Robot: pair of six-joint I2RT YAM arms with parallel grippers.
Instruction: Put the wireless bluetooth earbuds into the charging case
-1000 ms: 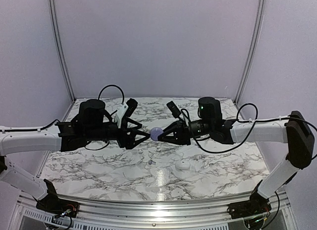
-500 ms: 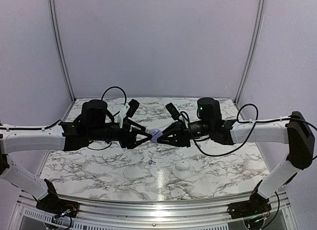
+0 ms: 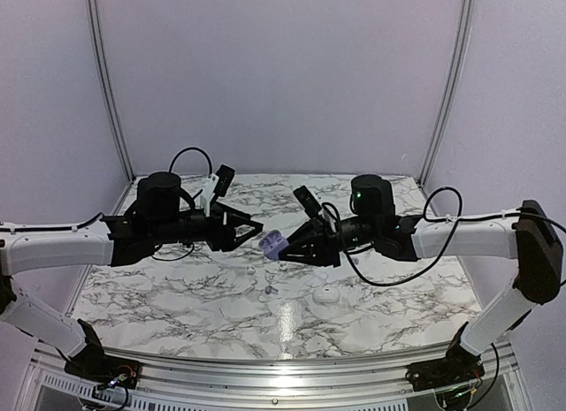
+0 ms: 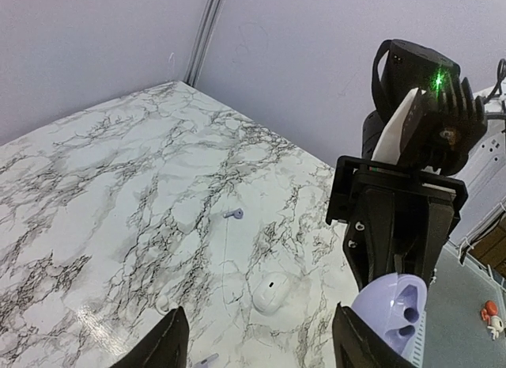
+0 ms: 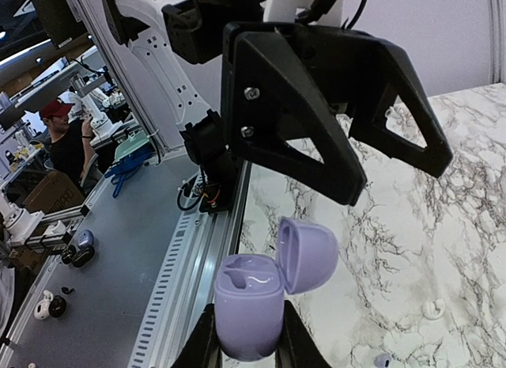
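Right gripper (image 5: 247,336): clamped on the base of the lilac charging case (image 5: 249,305), whose lid is hinged open.
Left gripper (image 4: 261,348): jaws apart and empty, just beside the case's open side, not touching it.
Earbuds: a lilac bud (image 4: 232,214) lies on the marble table (image 4: 95,194), below the case.
Risk: a nudge from the left fingers could twist the case in its narrow grip or knock the lid shut.
Left wrist only: the case's sockets look empty.
Left wrist only: the bud lies flat.
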